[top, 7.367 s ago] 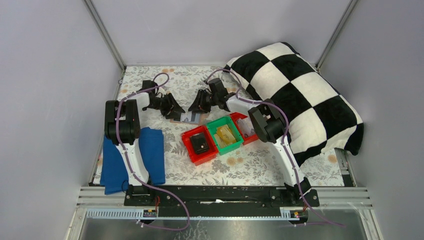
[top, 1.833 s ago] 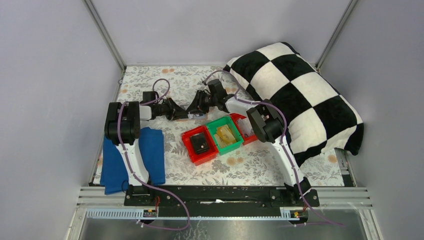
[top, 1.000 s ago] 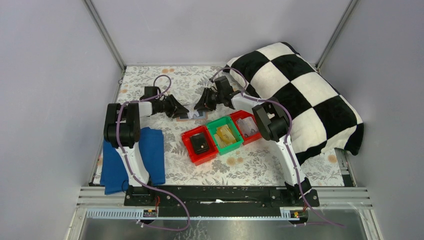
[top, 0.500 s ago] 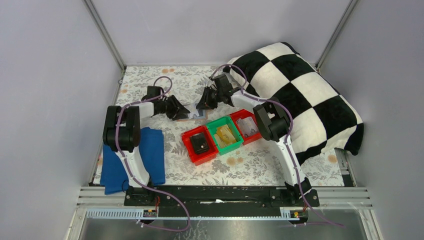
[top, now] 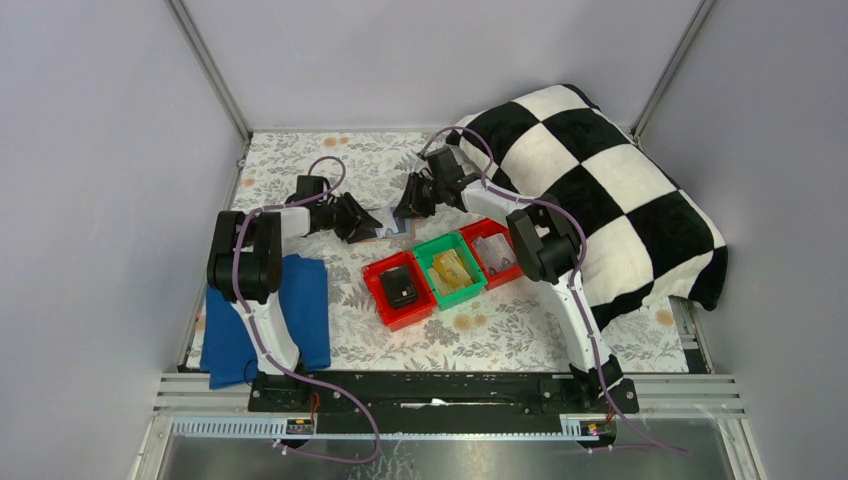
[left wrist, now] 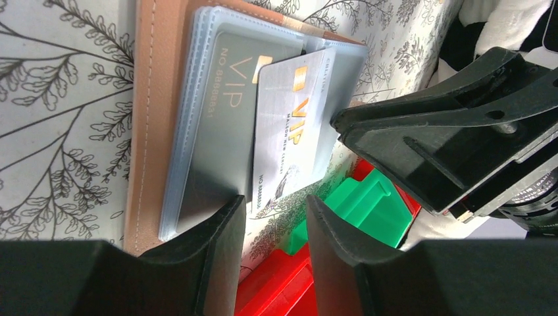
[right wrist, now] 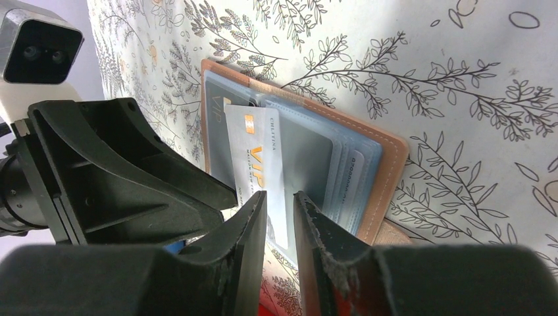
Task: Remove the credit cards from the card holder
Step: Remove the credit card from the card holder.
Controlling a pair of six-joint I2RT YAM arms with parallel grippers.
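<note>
Grey-walled booth, a table under a white cloth [top: 300,165] printed with leafy sprigs, and a big black-and-white chequered plush blanket [top: 600,190] heaped on the right. Both arms reach to the far middle. A moment back the two were nose to nose over the work; now the right gripper [right wrist: 279,197] has drawn away a little and there's daylight between them. In that gap, just beyond the green plastic bin [top: 452,270], lies the salmon-pink leather-like card holder [left wrist: 148,99], open flat on the cloth. And look: one silver VIP card [left wrist: 293,131] juts askew, half out of its clear sleeve. That's progress, though it isn't free yet. Its end sits in the narrow slot between the right fingers; clamped or merely straddled, I cannot tell. The left gripper [left wrist: 273,204] stands parted, grasping nothing, one tip at the sleeves' edge. A darker grey VIP card [left wrist: 220,112] sits fully pocketed.
</note>
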